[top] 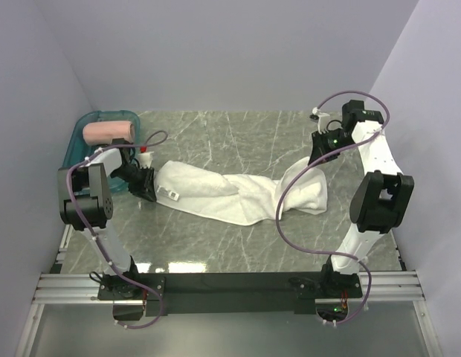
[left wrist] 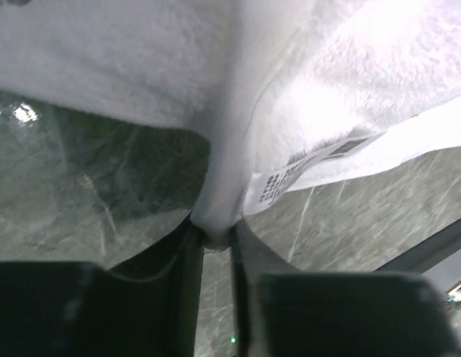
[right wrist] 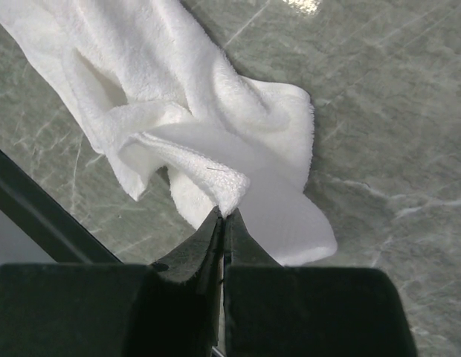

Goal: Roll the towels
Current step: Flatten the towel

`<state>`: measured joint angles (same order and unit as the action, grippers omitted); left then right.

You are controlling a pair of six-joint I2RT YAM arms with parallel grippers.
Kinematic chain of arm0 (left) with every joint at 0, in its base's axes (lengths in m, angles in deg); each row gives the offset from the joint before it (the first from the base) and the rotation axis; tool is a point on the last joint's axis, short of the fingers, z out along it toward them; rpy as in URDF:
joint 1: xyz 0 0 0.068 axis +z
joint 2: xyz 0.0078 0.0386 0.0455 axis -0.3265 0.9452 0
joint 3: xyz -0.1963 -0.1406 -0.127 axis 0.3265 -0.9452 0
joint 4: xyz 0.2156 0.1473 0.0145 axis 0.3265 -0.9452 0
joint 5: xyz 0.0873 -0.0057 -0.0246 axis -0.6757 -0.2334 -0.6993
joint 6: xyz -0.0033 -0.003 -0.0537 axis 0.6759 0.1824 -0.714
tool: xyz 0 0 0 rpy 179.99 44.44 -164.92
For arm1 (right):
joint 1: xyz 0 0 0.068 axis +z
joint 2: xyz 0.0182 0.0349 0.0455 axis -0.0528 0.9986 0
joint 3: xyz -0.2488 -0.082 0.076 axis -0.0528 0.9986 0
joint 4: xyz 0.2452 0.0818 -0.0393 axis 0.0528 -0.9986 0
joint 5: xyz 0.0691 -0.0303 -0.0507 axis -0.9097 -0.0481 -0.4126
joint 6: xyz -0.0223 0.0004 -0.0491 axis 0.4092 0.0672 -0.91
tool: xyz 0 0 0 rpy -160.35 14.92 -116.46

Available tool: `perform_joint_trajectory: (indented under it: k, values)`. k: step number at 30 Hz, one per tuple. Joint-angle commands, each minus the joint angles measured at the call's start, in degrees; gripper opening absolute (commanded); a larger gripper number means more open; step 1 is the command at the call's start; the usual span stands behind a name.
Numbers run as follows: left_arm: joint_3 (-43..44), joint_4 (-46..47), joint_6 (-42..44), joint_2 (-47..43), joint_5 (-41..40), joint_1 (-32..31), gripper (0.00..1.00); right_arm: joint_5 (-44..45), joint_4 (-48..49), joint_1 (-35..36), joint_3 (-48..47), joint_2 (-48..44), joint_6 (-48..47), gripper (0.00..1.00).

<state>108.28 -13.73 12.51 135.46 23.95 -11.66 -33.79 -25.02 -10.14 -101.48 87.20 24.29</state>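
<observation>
Left jaws, closest in their wrist view, stand only a slit apart, with a fold of the white towel (left wrist: 238,111) drawn down between them. They grip the cloth right beside its printed label (left wrist: 312,163). Right jaws are pressed fully together, and a corner of the same towel rises to their tips, so they seem to pinch a thin edge of it.

From above, the white towel (top: 230,195) lies rumpled and twisted across the middle of the bench (top: 253,134). Its labelled end is toward the left edge and its other end, bunched up, toward the right edge. Holding one end in each arm looks like a way to pull the cloth taut and spread it flat, since it is too crumpled to roll as it lies.

At the far left corner, the pink towel (top: 109,132) sits already rolled in the tray (top: 76,145), so only the white one appears left to do.
</observation>
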Motion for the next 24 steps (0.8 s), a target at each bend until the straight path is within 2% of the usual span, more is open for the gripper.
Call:
perform_joint_trajectory:
  k: [1,2,3,7,8,11,14,18,21,24]
  values:
    - [3.36,0.04,-1.55,-0.61,3.95,-0.19,0.15,1.07,1.91,-1.41,-2.51,-4.71,1.76,0.0]
    - [5.71,-0.4,-1.64,-0.96,4.56,-0.19,0.06,1.24,2.09,-1.93,-3.39,-5.06,2.2,0.0]
    - [7.39,-1.01,-1.9,-1.66,5.61,-0.28,0.01,1.77,2.26,-2.2,-4.35,-5.24,2.64,0.0]
    - [20.3,-6.72,-2.61,-1.67,8.61,-0.19,0.0,3.18,6.12,-3.34,-11.56,-6.64,7.29,0.0]
    - [26.07,-8.21,-2.78,-1.58,9.31,-0.1,0.01,3.44,6.92,-4.04,-12.96,-6.82,8.26,0.0]
    - [35.14,-9.19,-4.98,-1.31,10.11,-0.01,0.01,3.97,9.38,-5.1,-19.29,-7.0,11.78,0.0]
    - [40.52,-9.19,-7.09,-1.31,10.45,0.51,0.01,5.46,11.58,-6.59,-25.09,-7.35,14.42,0.0]
    - [39.58,-4.89,-11.39,-4.99,11.6,2.62,0.0,8.27,17.28,-10.19,-26.78,-9.89,17.32,0.0]
    - [39.84,-7.34,-9.3,-5.97,12.56,2.97,0.0,9.15,20.98,-13.18,-24.15,-13.23,18.03,0.0]
    - [38.7,-10.07,-7.36,-8.68,13.62,3.06,0.0,9.16,18.8,-14.85,-23.7,-14.82,16.36,0.0]
